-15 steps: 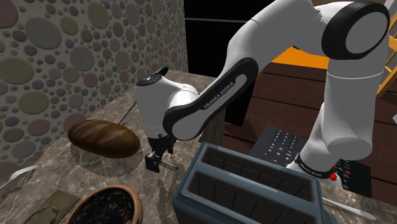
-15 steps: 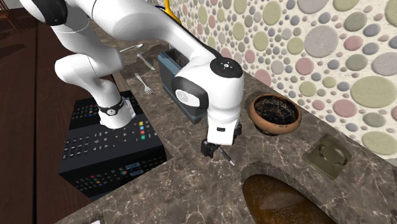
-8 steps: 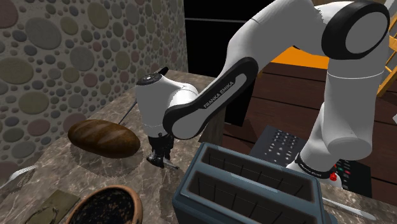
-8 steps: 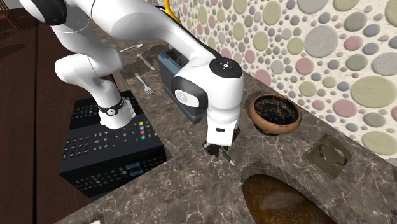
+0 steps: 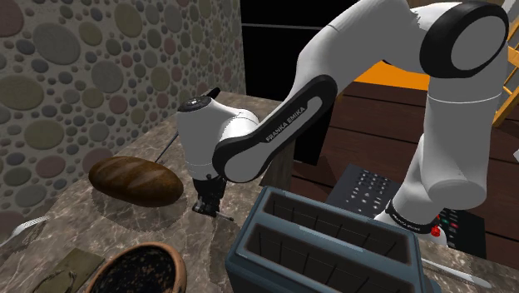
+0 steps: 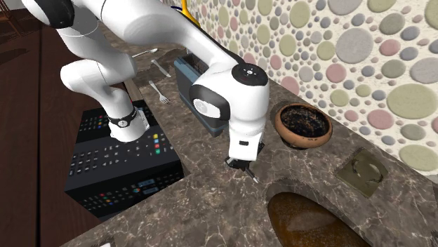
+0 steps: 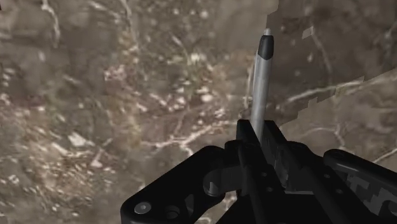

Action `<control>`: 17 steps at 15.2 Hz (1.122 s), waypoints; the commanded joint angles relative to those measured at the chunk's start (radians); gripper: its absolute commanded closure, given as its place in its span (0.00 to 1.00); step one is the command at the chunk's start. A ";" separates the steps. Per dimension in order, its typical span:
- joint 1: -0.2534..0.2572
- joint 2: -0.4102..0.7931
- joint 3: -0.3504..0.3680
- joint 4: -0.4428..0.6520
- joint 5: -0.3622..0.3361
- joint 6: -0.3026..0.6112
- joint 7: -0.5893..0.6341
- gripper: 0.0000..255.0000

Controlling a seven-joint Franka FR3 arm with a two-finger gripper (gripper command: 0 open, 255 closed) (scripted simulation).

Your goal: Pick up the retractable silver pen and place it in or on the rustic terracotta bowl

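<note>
Wrist view: jaws pinch the silver pen (image 7: 261, 83), apparently off-centre, on the surface (image 7: 95, 95), so lift straight and slow before swinging over to the brown bowl (image 6: 303, 142).

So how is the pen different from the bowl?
The pen is thin, straight and silvery grey; the bowl is round, wide and orange-brown with a dark speckled inside. The pen lies flat, clasped between the fingers of the gripper; the bowl stands upright with nothing touching it. Both rest on the brown marbled counter.
</note>
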 commanded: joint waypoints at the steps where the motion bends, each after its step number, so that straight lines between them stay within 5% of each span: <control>1: -0.001 -0.007 0.004 0.000 0.007 -0.010 -0.004 1.00; 17: -0.021 -0.109 0.026 0.100 0.070 -0.200 -0.036 1.00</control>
